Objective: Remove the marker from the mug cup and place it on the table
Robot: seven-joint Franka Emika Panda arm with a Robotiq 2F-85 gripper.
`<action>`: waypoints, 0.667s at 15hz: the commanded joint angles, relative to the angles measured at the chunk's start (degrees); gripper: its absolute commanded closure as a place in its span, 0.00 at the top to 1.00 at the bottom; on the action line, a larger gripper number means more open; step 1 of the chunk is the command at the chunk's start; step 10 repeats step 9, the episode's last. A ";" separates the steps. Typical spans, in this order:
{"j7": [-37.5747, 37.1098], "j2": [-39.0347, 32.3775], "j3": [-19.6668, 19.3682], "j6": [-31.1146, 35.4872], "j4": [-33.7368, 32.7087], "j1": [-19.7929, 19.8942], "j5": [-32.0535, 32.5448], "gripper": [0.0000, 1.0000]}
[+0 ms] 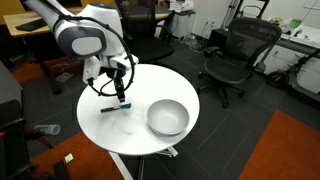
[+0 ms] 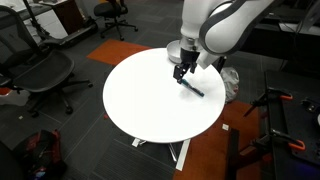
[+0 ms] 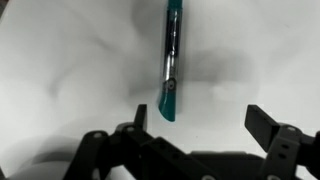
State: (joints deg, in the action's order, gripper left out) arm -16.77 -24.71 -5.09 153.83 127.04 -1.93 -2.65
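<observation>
The marker (image 1: pixel 112 108), a thin dark pen with a teal part, lies flat on the round white table (image 1: pixel 140 85). It also shows in an exterior view (image 2: pixel 192 88) and in the wrist view (image 3: pixel 170 60), lying on the white top. My gripper (image 1: pixel 122 96) hovers just above the marker, open and empty; its fingers (image 3: pixel 200 125) stand apart with the teal end between them but not touching. The silvery-grey bowl-shaped mug cup stands on the table beside the marker, with nothing seen in it. In the exterior view from the far side the cup is partly hidden behind my arm.
Black office chairs (image 1: pixel 240 55) stand round the table, and another chair (image 2: pixel 40 75) shows in an exterior view. A wooden desk (image 1: pixel 30 30) is behind my arm. Tripod legs (image 2: pixel 275 120) stand on the floor near the table's edge.
</observation>
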 commanded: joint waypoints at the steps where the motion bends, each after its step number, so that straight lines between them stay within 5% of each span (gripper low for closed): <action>1: 1.82 5.32 0.24 -3.00 2.01 0.55 -0.16 1.00; 10: 0.23 3.00 0.00 -1.93 0.12 0.08 0.09 1.00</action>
